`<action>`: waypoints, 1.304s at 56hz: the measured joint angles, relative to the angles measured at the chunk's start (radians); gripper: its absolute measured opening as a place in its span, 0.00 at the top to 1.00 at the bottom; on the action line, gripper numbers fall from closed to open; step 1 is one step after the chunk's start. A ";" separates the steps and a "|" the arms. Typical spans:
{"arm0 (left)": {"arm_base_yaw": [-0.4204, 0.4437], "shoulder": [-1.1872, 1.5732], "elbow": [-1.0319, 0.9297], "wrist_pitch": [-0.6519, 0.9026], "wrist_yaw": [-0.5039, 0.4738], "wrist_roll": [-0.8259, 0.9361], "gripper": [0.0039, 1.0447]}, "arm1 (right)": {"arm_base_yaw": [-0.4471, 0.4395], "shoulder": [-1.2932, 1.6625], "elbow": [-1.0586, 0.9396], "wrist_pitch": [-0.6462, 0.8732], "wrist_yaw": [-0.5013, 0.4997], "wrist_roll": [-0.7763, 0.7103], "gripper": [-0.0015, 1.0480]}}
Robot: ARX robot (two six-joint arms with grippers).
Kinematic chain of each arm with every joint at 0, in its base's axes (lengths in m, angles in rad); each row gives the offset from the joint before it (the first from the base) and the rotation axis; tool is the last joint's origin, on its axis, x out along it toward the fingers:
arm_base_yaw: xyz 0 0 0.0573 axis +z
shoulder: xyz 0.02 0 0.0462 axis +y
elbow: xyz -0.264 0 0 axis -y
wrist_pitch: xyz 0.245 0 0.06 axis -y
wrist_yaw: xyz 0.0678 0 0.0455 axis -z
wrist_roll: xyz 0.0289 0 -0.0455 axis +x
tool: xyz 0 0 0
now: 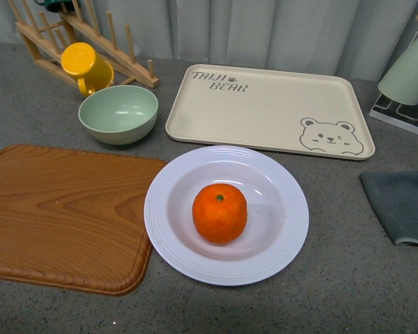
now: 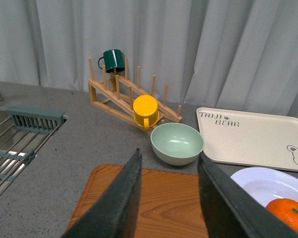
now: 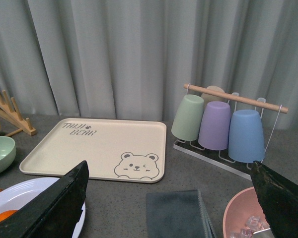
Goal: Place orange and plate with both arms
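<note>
The orange (image 1: 219, 213) sits in the plate (image 1: 287, 229), between the left gripper (image 2: 169, 154) and right gripper (image 3: 170, 166) (fingers of both spread, empty).

Orange (image 1: 219, 213) in the plate (image 1: 290, 229), front and centre.
The orange sits in the middle of the plate. A cutting board (image 1: 63, 212) lies just left of the plate, their edges meeting. Behind the plate lies the bear tray (image 1: 265, 104). Left of the tray, behind the board, stands a bowl (image 1: 118, 113). A mug (image 1: 86, 65) rests at the dish rack (image 1: 139, 74) just behind the bowl. A cloth (image 1: 400, 205) lies right of the plate, apart from it, with a cup stand (image 1: 398, 115) behind the cloth.
</note>
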 joint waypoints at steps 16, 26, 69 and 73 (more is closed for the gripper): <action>0.000 -0.001 0.000 0.000 -0.002 0.000 0.13 | 0.107 0.269 0.019 0.122 0.437 -0.090 0.09; 0.000 -0.001 0.000 0.000 -0.001 0.003 0.06 | 0.064 0.781 0.058 0.562 0.342 -0.056 0.09; 0.000 -0.001 0.000 0.000 -0.002 0.003 0.06 | 0.066 1.819 0.468 0.732 -0.257 0.502 0.09; 0.000 -0.001 0.000 0.000 -0.002 0.003 0.06 | 0.067 1.900 0.527 0.705 -0.344 0.556 0.09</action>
